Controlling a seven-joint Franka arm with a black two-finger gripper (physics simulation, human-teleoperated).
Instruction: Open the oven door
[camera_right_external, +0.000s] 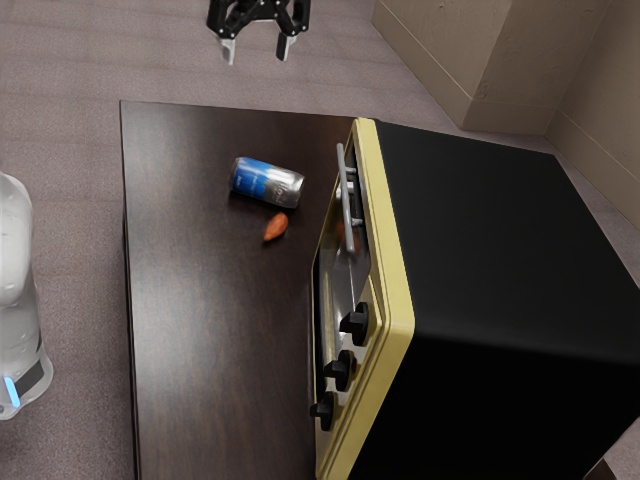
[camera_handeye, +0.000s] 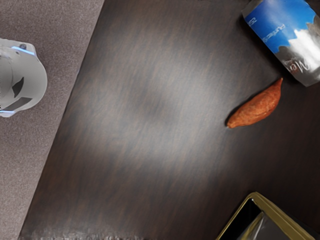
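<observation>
My gripper (camera_right_external: 258, 48) is at the top of the exterior view, its two fingers spread apart with nothing between them. It is well apart from the oven (camera_right_external: 520, 240), a black box with a yellow front frame. The oven's front faces the exterior view's left, with a grey bar handle (camera_right_external: 346, 200) and several black knobs (camera_right_external: 354, 324). The door looks closed, though it is seen at a steep angle. In the wrist view a yellow-edged corner of the oven (camera_handeye: 272, 215) shows low down.
A blue and silver can (camera_right_external: 267, 182) lies on the dark table (camera_right_external: 210, 330), with an orange sweet potato (camera_right_external: 276, 227) close by. In the wrist view are the same can (camera_handeye: 290, 37) and sweet potato (camera_handeye: 256, 106). The arm's white base (camera_right_external: 15, 290) stands beyond the table edge.
</observation>
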